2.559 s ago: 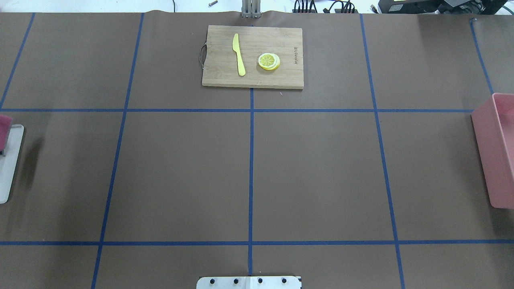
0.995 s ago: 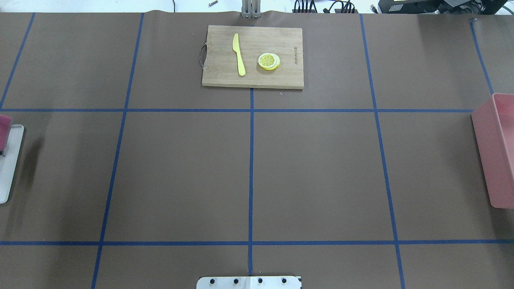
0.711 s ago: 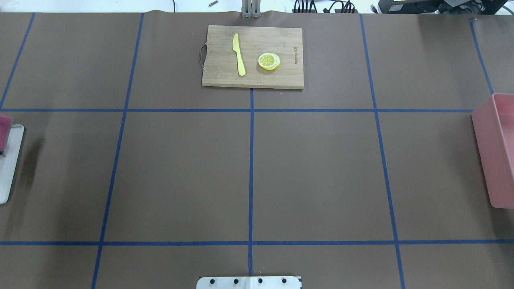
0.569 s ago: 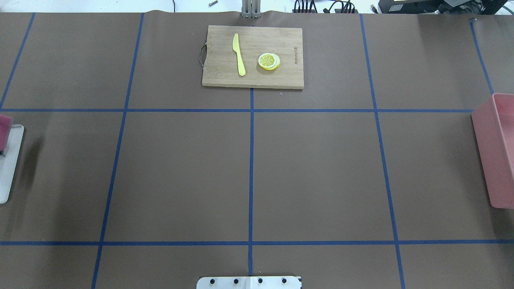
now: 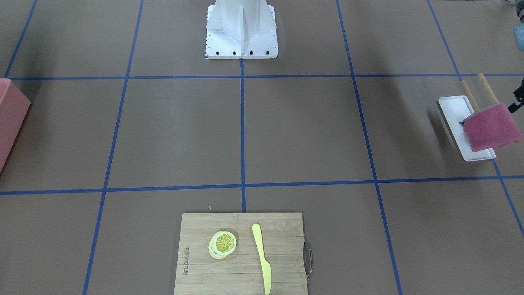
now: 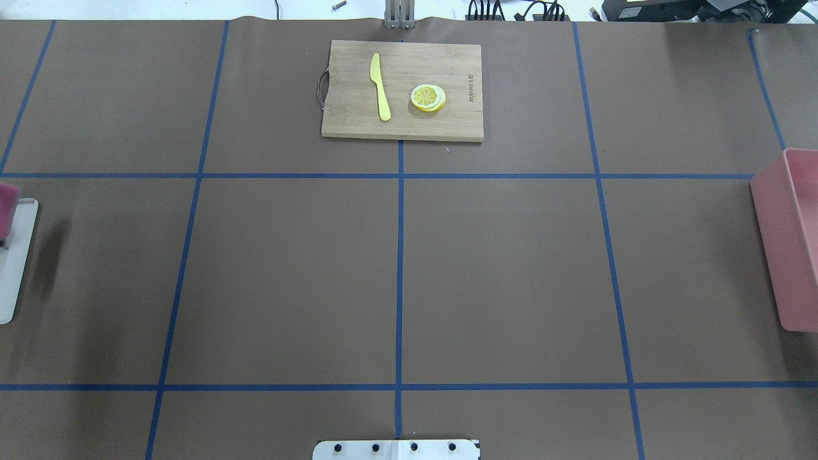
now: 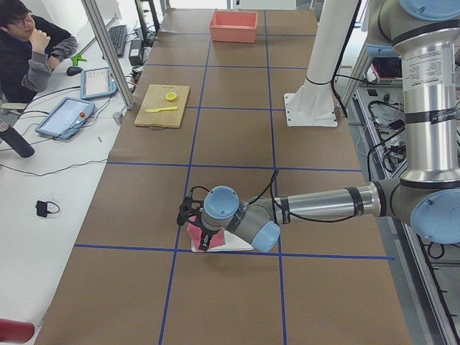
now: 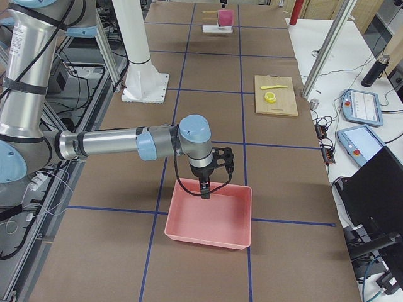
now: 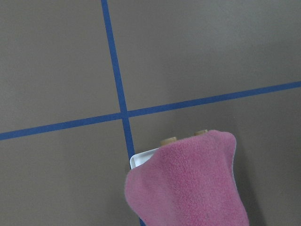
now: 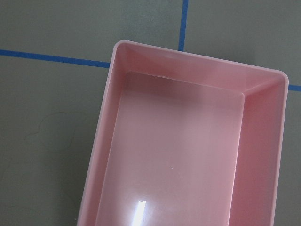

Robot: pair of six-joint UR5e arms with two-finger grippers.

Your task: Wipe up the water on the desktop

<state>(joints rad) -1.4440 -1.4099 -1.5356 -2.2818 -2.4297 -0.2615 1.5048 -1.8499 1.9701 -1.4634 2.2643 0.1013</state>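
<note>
Hangs the pink cloth (image 5: 489, 127) on wooden pegs (image 5: 487, 88) over a white tray (image 5: 454, 112) at 3 o'clock on the front-facing view's brown worktop (image 5: 303, 131), likely for an easy pinch by the left tool (image 7: 200, 233) there, with the right tool (image 8: 204, 189) above the pink bin (image 8: 201, 239) at 9 o'clock and both tools open and empty.

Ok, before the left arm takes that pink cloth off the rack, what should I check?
Pink fleece cloth draped over wooden pegs above the white tray: ok.
Left gripper at the cloth: ok; gripping it: not yet.
Right gripper over the pink plastic bin, away from the middle: ok.
Water spot located on the brown taped desktop: cannot tell.
Bamboo cutting board at the far edge: ok.
</note>
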